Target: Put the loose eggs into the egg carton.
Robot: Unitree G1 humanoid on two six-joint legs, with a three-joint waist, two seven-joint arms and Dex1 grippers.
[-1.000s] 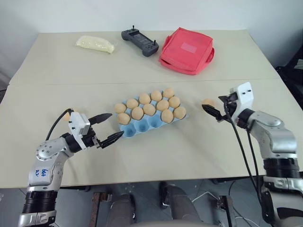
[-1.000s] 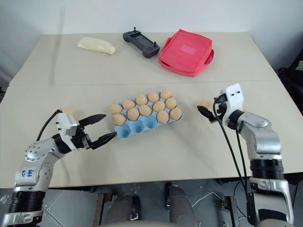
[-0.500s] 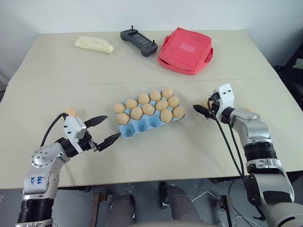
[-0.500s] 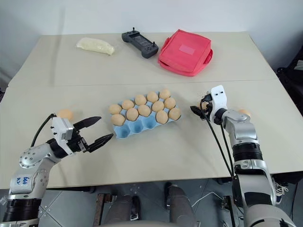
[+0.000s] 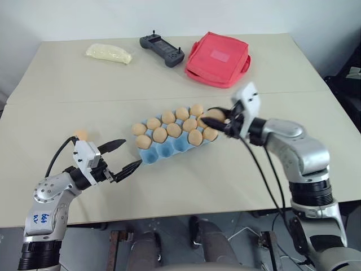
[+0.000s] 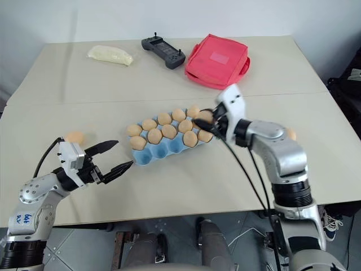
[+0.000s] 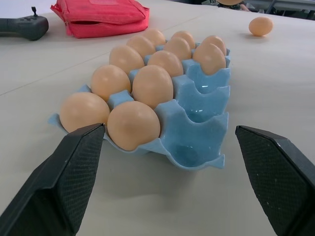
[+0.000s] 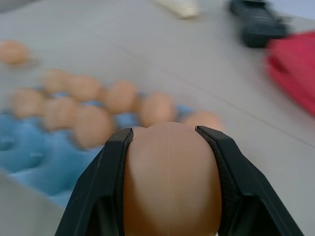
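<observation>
The light blue egg carton (image 5: 171, 150) lies mid-table with several tan eggs (image 7: 152, 85) in its far and middle rows; the three left cups of its near row are bare. My right gripper (image 5: 212, 118) is shut on one egg (image 8: 170, 187) and hovers over the carton's right end. My left gripper (image 5: 128, 153) stands open just left of the carton's near corner, with nothing between its fingers. One loose egg (image 5: 81, 134) lies on the table behind my left arm. Another loose egg (image 6: 291, 134) peeks out from behind my right arm.
At the back of the table (image 5: 67, 101) lie a red fabric pouch (image 5: 217, 56), a black handheld controller (image 5: 162, 49) and a pale yellow bag (image 5: 109, 52). A seam crosses the table behind the carton.
My right gripper shut on the egg at the table's right side, then lifted it and carried it left to the carton's right end. The left gripper stayed put, open.
</observation>
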